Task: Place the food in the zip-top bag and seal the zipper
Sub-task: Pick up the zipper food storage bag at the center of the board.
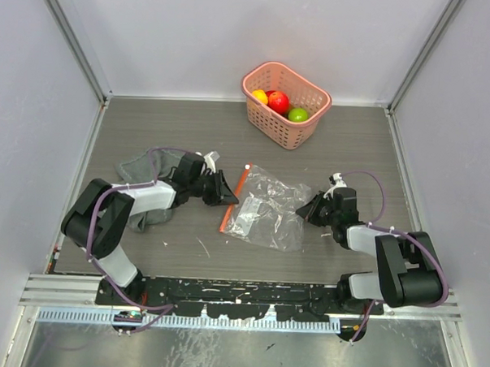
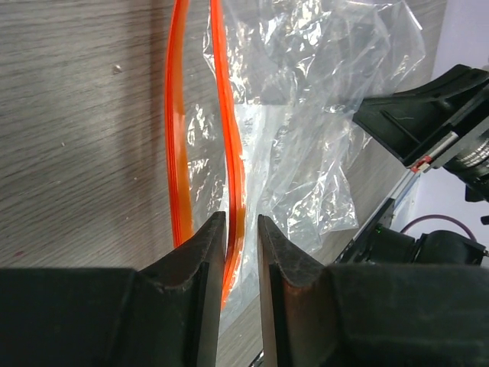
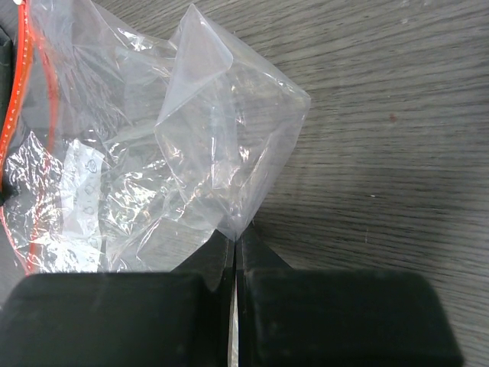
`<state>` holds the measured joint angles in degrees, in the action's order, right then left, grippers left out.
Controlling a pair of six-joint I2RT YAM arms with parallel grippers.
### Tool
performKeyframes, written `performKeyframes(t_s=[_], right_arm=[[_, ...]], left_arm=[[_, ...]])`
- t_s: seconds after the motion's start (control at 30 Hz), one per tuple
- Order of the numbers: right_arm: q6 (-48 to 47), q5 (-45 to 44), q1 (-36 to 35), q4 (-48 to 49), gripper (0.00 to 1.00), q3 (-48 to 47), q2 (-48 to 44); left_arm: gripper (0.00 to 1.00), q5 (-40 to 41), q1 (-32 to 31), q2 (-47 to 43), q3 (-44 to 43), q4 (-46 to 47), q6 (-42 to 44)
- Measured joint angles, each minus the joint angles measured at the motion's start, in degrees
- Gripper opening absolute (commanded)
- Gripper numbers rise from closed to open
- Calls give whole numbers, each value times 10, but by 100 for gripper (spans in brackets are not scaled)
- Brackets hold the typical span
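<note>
The clear zip-top bag (image 1: 268, 207) lies crumpled in the middle of the table, its mouth to the left. Its red-orange zipper (image 1: 235, 198) has a white slider tab (image 1: 246, 166) at the far end. The two zipper lips (image 2: 229, 138) stand apart in the left wrist view. My left gripper (image 2: 242, 222) straddles the right-hand lip near its lower end; its jaws are a narrow gap apart, and the strip lies against the left finger. My right gripper (image 3: 235, 235) is shut on the bag's (image 3: 153, 153) right corner, which is lifted a little. The food (image 1: 279, 101), red, yellow and green fruit, sits in the pink basket.
The pink plastic basket (image 1: 306, 125) stands at the back of the table, right of centre. A grey cloth (image 1: 140, 164) lies bunched under and behind my left arm. Grey walls close in the table on three sides.
</note>
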<state>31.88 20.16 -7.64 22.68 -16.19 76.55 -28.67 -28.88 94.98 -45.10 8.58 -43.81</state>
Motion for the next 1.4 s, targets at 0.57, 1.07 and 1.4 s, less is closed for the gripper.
performKeyframes(t_s=[0.57, 1.07, 1.4], right_arm=[[0, 15, 0, 16, 5, 0, 12], [3, 13, -2, -104, 54, -40, -139], [12, -6, -50, -196, 73, -160, -205]], left_arm=[[0, -16, -18, 11, 0, 26, -16], [0, 77, -19, -156, -73, -192, 108], [0, 211, -31, -247, -237, -399, 228]])
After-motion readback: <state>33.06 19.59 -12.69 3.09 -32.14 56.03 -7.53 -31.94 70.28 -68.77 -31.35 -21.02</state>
